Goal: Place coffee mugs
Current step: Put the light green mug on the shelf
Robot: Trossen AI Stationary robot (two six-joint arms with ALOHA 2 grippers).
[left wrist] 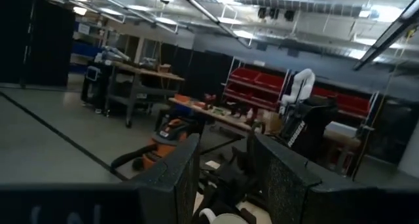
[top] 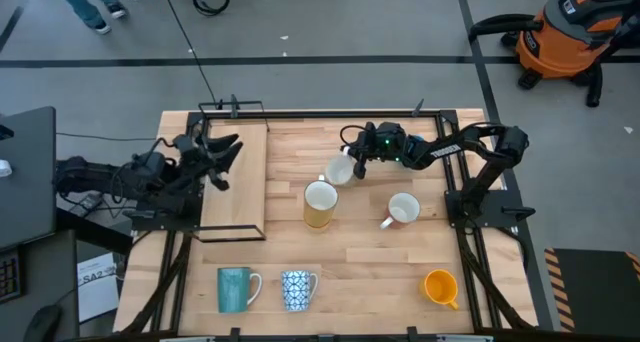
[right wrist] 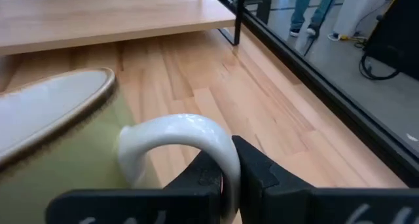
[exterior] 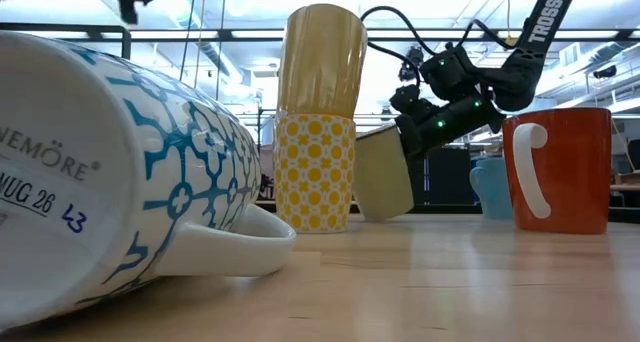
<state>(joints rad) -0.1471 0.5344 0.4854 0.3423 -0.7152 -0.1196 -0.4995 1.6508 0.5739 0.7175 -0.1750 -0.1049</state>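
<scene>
My right gripper [top: 357, 165] is shut on a pale yellow mug [top: 338, 170] at the table's far middle. The mug also shows tilted in the low view [exterior: 383, 177]. My left gripper [top: 228, 154] hangs open above the raised wooden board [top: 235, 197] at the left, with nothing between its fingers [left wrist: 177, 178]. A yellow patterned mug stands at the centre. A red mug [top: 403, 210] stands right of it. Along the near edge are a teal mug [top: 235, 289], a blue-and-white patterned mug [top: 298, 290] on its side, and an orange mug [top: 440, 287]. My right gripper pinches the pale yellow mug's white handle [right wrist: 196, 135] between its two fingers [right wrist: 262, 175], across the loop. The fingers come from the table's right, slanting down. The mug is tilted with its rim [right wrist: 59, 106] away from the gripper. Whether its lower edge [exterior: 385, 214] touches the table, I cannot tell.
The raised board's dark frame [top: 265, 182] stands left of the mugs. A light blue mug [exterior: 490, 187] shows behind the red one [exterior: 560, 167] in the low view. Bare wood lies between the centre mugs and the near row. An orange vacuum [top: 575, 32] stands on the floor beyond the table.
</scene>
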